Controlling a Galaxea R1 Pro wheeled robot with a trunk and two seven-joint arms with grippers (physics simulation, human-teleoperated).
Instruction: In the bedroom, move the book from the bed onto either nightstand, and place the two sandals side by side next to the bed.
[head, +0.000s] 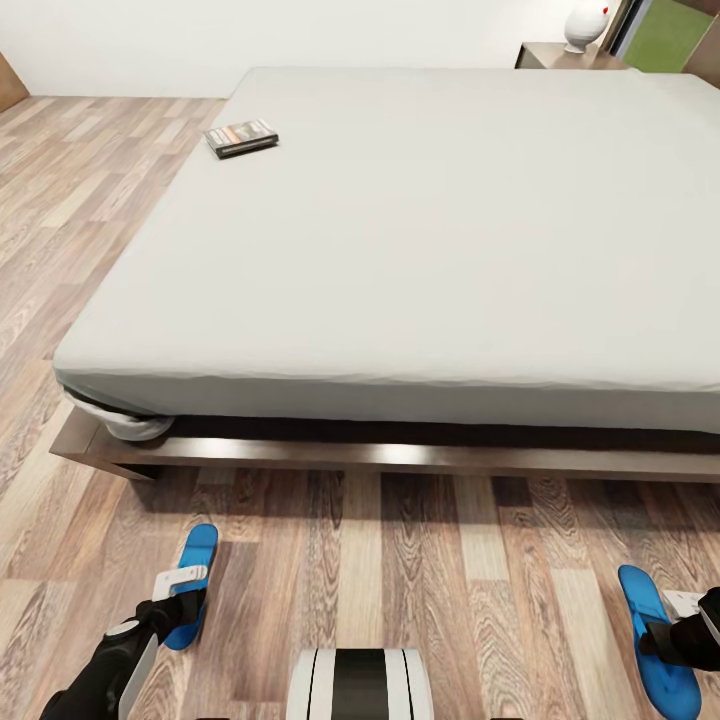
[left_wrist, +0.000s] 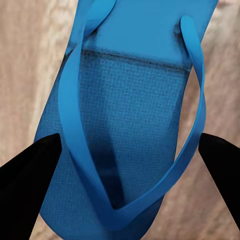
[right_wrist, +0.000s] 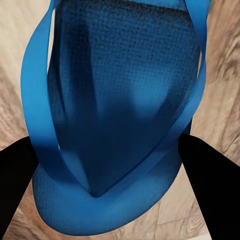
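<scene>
The book (head: 241, 138) lies flat on the far left part of the bed's pale grey mattress (head: 420, 230). One nightstand (head: 553, 54) stands past the bed's far right corner. Two blue sandals are held above the floor in front of the bed, far apart: the left sandal (head: 194, 572) (left_wrist: 130, 125) and the right sandal (head: 652, 630) (right_wrist: 115, 110). My left gripper (head: 178, 598) (left_wrist: 129, 150) holds the left sandal by its straps, near the toe end. My right gripper (head: 688, 628) (right_wrist: 109, 155) holds the right sandal the same way.
The bed's dark wooden frame (head: 400, 458) juts out low along the near side, with bunched sheet (head: 125, 422) at its left corner. A white lamp-like object (head: 583, 24) stands on the nightstand. Wood-plank floor (head: 420, 580) stretches between the sandals, and my base (head: 360, 684) sits at the bottom centre.
</scene>
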